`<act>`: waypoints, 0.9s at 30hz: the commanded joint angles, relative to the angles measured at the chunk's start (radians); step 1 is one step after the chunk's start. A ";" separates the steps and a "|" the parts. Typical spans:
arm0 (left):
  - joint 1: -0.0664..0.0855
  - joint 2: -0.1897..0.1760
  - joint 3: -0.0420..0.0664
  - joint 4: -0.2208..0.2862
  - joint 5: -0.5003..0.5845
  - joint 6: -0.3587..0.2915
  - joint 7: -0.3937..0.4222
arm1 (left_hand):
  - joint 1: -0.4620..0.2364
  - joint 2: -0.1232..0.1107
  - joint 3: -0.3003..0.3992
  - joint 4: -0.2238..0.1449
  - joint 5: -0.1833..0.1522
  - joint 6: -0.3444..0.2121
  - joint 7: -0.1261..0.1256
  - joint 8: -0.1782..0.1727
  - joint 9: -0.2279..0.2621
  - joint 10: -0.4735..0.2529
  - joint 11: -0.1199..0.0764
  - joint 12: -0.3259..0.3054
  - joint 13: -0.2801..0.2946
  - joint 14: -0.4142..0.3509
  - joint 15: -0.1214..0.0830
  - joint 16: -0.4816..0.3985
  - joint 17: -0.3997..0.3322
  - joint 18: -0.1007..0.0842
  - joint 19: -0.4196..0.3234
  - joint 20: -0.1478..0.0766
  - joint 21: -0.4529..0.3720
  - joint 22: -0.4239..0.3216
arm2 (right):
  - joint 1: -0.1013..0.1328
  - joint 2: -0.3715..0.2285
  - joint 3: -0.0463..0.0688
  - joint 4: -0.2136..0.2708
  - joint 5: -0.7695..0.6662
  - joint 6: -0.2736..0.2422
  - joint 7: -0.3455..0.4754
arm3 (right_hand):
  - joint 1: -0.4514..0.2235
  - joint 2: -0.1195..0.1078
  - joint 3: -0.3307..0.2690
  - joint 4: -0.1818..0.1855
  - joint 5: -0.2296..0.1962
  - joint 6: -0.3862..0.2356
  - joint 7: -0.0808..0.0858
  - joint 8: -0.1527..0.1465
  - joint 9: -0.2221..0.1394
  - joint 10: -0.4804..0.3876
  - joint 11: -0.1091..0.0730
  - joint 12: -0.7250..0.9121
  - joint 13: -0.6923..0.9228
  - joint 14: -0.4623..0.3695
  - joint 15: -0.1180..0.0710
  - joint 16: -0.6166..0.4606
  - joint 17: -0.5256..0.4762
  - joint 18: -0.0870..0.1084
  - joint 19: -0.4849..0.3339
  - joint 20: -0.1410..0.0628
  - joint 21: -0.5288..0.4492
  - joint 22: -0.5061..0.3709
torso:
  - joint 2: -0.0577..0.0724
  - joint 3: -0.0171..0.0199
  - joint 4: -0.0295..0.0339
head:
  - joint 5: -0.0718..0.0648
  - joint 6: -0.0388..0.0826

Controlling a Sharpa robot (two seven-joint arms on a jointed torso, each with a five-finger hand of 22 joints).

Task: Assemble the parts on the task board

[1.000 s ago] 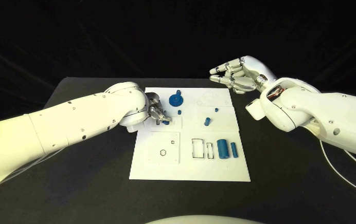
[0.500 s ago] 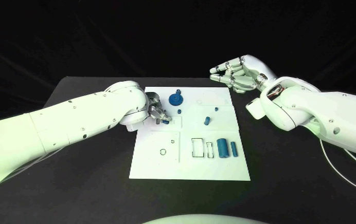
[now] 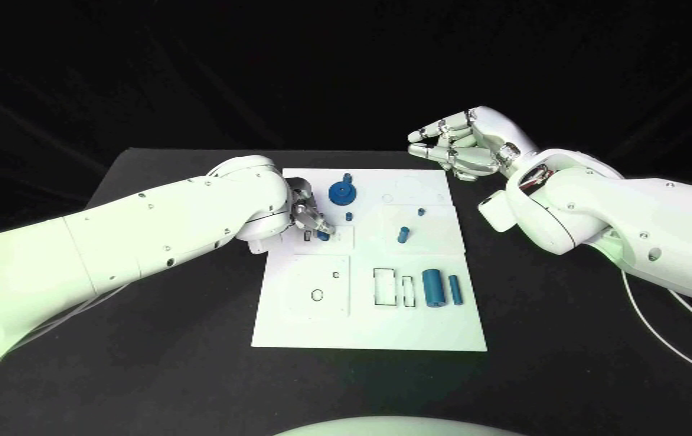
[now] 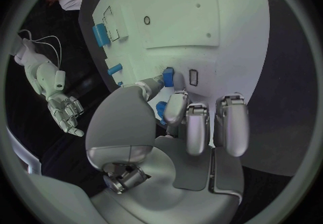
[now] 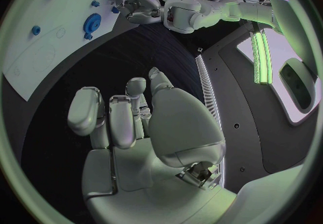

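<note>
Surface: black, white task board [image 3: 369, 321] centred.
Left hand [image 3: 302, 212]: pinches a small blue part [image 4: 168, 77] beside a slot; next, judged, letting it go.
Right hand [image 3: 459, 148]: empty, fingers loosely curled, far right.

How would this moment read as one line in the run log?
left hand: pinches small blue part over task board | right hand: raised, holds nothing

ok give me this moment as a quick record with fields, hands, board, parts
left hand: low over the task board's left edge, pinching a small blue part next to a small rectangular slot
right hand: raised off the table beyond the board's far right corner, fingers curled in, holding nothing
task board: white plate, flat in the middle of the black table
round blue part: near the board's far edge
two blue cylinders: lying side by side at the right of the board
</note>
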 commanded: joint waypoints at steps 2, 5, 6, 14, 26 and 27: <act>-0.006 0.010 -0.005 -0.007 0.006 0.047 -0.006 | -0.019 0.004 -0.035 0.013 0.003 0.047 -0.036 -0.007 0.000 0.004 -0.001 0.009 0.004 0.105 -0.007 0.002 0.263 -0.021 0.057 -0.006 0.005 0.172 | -0.001 0.001 0.000 0.002 -0.002 0.012 0.002 | -0.004 0.004 -0.003 0.004 0.004 -0.001 0.005 0.003 0.000 -0.010 0.002 -0.009 -0.003 0.035 0.002 -0.007 -0.005 0.013 -0.010 0.003 -0.007 -0.006 | 0.000 0.0003 0.0009 | 0.001 0.000; -0.006 0.013 -0.005 -0.012 0.006 0.055 -0.007 | -0.045 0.007 -0.072 0.034 0.001 0.052 -0.035 -0.009 0.001 0.003 0.000 0.008 0.004 0.105 -0.006 0.002 0.263 -0.021 0.057 -0.006 0.005 0.173 | -0.001 0.001 0.000 0.003 -0.002 0.011 0.002 | -0.004 0.004 -0.004 0.004 0.004 -0.001 0.006 0.003 0.000 -0.011 0.002 -0.010 -0.004 0.034 0.002 -0.009 -0.007 0.014 -0.012 0.003 -0.008 -0.009 | -0.001 0.0002 0.0011 | 0.001 -0.001; -0.006 0.013 -0.005 -0.014 0.006 0.057 -0.007 | -0.062 0.008 -0.088 0.048 0.000 0.053 -0.033 -0.010 0.001 0.003 0.001 0.008 0.004 0.105 -0.005 0.002 0.263 -0.021 0.058 -0.006 0.005 0.173 | -0.001 0.000 0.000 0.003 -0.002 0.011 0.002 | -0.004 0.004 -0.004 0.004 0.004 -0.002 0.006 0.003 0.000 -0.011 0.002 -0.011 -0.005 0.033 0.002 -0.010 -0.009 0.014 -0.013 0.003 -0.009 -0.010 | -0.001 0.0002 0.0009 | 0.001 -0.001; -0.005 0.017 -0.005 -0.022 0.006 0.067 -0.008 | -0.084 0.015 -0.184 0.088 0.002 0.058 -0.034 -0.016 0.005 0.003 0.001 0.012 0.009 0.105 -0.006 0.002 0.263 -0.022 0.059 -0.005 0.007 0.177 | -0.001 0.000 0.000 0.004 0.000 0.012 0.002 | -0.005 0.004 -0.006 0.006 0.004 -0.003 0.006 0.002 -0.001 -0.015 0.002 -0.015 -0.009 0.032 0.002 -0.014 -0.014 0.016 -0.017 0.003 -0.013 -0.017 | -0.001 -0.0001 0.0007 | 0.000 0.001; -0.005 0.019 -0.005 -0.029 0.004 0.052 -0.008 | -0.093 0.024 -0.310 0.141 0.001 0.066 -0.034 -0.021 0.011 0.005 0.001 0.014 0.014 0.105 -0.006 0.002 0.263 -0.023 0.061 -0.005 0.010 0.183 | -0.001 -0.002 0.000 0.006 0.002 0.012 0.004 | -0.007 0.004 -0.009 0.010 0.004 -0.006 0.007 0.001 -0.001 -0.026 0.003 -0.030 -0.022 0.027 0.003 -0.028 -0.031 0.019 -0.027 0.004 -0.022 -0.033 | 0.000 -0.0008 0.0006 | 0.000 0.002; -0.005 0.019 -0.004 -0.029 0.003 0.047 -0.007 | -0.094 0.025 -0.319 0.144 0.001 0.067 -0.034 -0.022 0.011 0.006 0.001 0.015 0.015 0.105 -0.006 0.002 0.263 -0.023 0.062 -0.005 0.010 0.183 | -0.001 -0.002 0.000 0.006 0.002 0.013 0.004 | -0.007 0.004 -0.010 0.010 0.004 -0.006 0.007 0.001 -0.001 -0.027 0.003 -0.032 -0.024 0.026 0.003 -0.029 -0.033 0.019 -0.029 0.004 -0.024 -0.036 | 0.000 -0.0013 0.0006 | 0.001 0.003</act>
